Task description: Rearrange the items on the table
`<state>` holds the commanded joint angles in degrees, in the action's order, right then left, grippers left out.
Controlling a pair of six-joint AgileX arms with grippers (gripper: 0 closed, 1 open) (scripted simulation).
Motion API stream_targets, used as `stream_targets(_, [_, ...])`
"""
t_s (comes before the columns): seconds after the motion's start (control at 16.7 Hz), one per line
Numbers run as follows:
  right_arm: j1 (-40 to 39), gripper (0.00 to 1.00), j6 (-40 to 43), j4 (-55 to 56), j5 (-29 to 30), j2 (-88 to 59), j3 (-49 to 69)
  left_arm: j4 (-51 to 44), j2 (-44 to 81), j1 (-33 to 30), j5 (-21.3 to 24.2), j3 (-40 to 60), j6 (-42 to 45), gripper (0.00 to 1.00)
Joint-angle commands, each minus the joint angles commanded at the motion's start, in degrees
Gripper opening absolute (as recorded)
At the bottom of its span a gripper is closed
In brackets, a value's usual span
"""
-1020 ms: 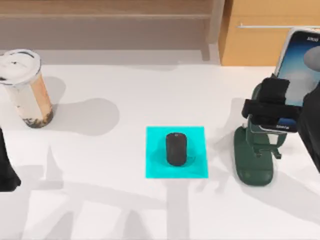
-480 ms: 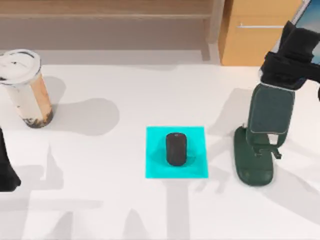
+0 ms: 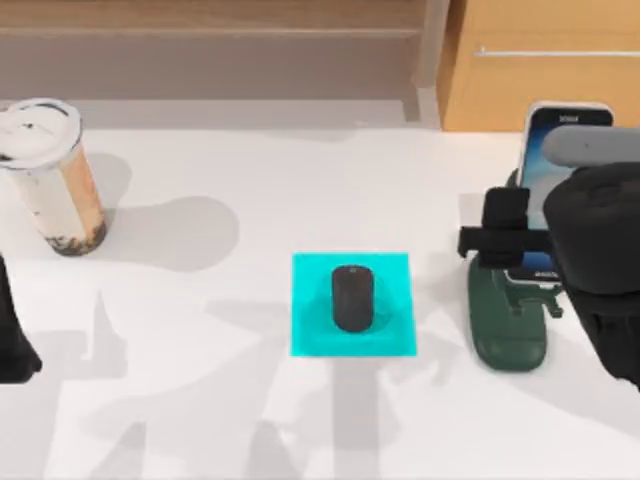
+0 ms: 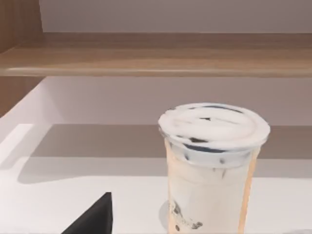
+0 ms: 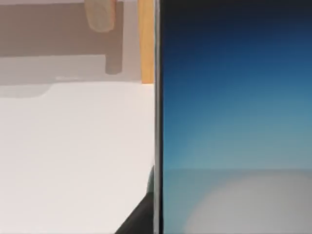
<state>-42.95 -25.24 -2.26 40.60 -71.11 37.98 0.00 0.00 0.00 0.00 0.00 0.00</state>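
Right gripper (image 3: 520,243) closed on smartphone (image 3: 553,160), upright at green stand (image 3: 508,320). Cylinder (image 3: 352,297) sits on cyan mat (image 3: 310,335) left of stand. Cup (image 3: 52,180) far left, apparently untouched; left gripper's opening: cannot tell.

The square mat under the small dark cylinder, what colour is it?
Bright turquoise, plain with no pattern: the mat shows best in the top view, under the cylinder.

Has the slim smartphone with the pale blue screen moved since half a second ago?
Yes. The slim smartphone, gripped by the right gripper, has come back down to the dark green stand.
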Motion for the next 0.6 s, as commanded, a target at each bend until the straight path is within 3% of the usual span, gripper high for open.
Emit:
stream_targets(0.24, [0.0, 0.00, 0.0, 0.0, 0.0, 0.0, 0.0, 0.0, 0.0, 0.0, 0.0, 0.0, 0.0, 1.00])
stream_targets(0.6, [0.0, 0.45, 0.0, 0.0, 0.0, 0.0, 0.0, 0.0, 0.0, 0.0, 0.0, 0.0, 0.0, 1.00])
